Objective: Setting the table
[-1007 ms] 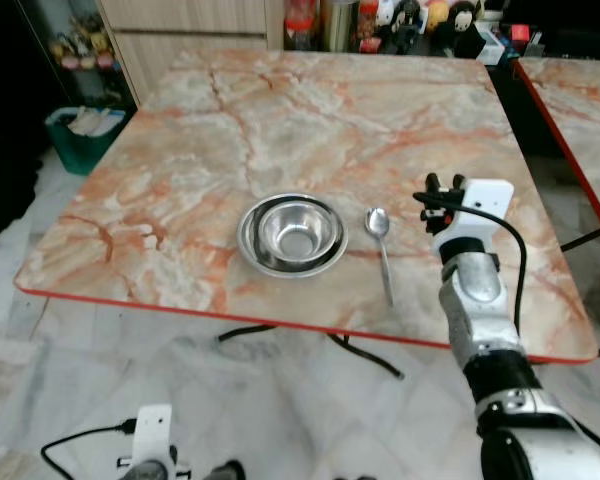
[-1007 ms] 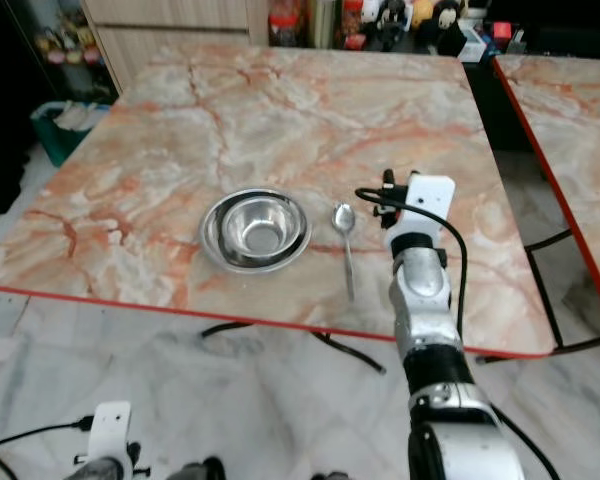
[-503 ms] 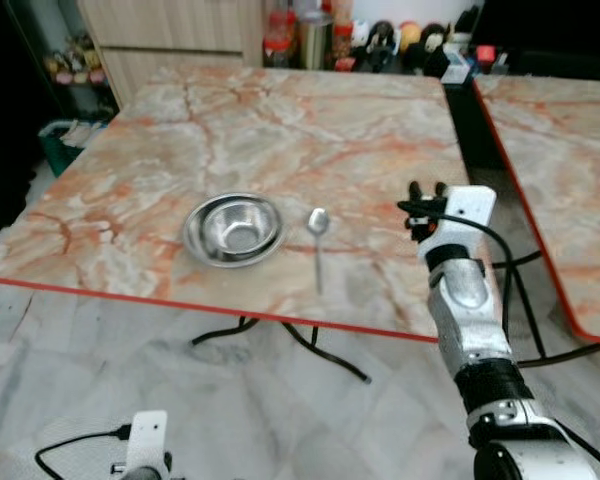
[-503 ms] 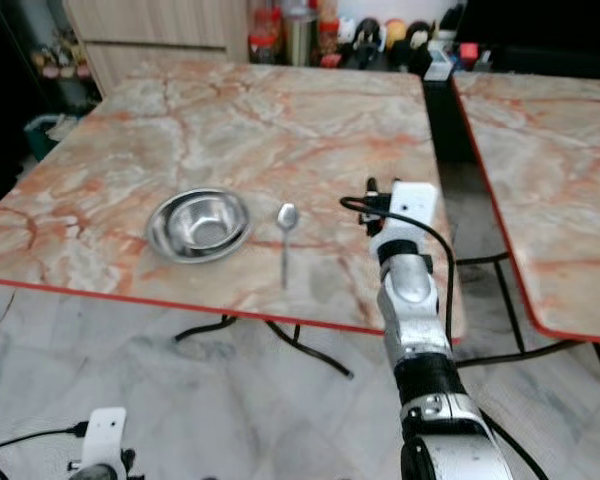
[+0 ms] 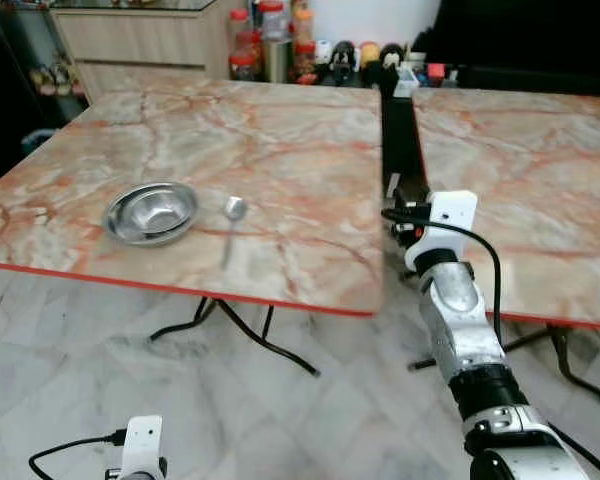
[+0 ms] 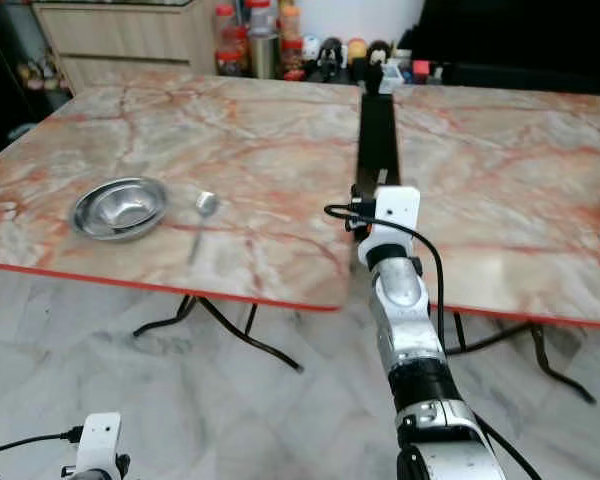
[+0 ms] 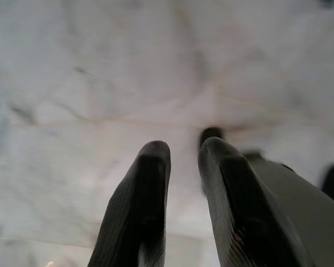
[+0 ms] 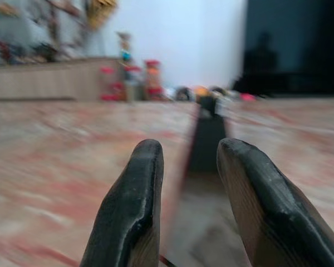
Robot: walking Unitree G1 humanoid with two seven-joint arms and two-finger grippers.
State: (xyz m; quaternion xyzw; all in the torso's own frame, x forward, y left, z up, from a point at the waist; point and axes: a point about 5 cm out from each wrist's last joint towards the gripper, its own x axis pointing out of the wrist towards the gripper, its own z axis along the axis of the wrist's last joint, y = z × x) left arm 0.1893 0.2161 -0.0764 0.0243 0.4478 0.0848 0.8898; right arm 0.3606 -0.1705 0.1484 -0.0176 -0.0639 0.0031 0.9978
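Observation:
A steel bowl [image 5: 151, 211] sits on the marble table [image 5: 280, 150] near its front edge, with a spoon [image 5: 230, 225] lying just to its right. My right gripper [image 5: 400, 205] is raised at the table's right front corner, over the gap to a second table, far from the bowl and spoon. In the right wrist view its fingers [image 8: 131, 211] stand open with nothing between them. My left arm hangs low; in the left wrist view the left gripper [image 7: 183, 147] points at the floor, its fingers a little apart and holding nothing.
A second marble table [image 5: 520, 180] stands to the right across a narrow dark gap [image 5: 392, 150]. Bottles and figurines [image 5: 310, 50] line the far side, beside a wooden cabinet [image 5: 130, 40]. Black table legs [image 5: 240, 330] cross the pale tiled floor [image 5: 310, 420].
The whole picture has shifted: the camera turned right, so the bowl and spoon now sit far left and the second table shows. Bowl and spoon have not moved on the table.

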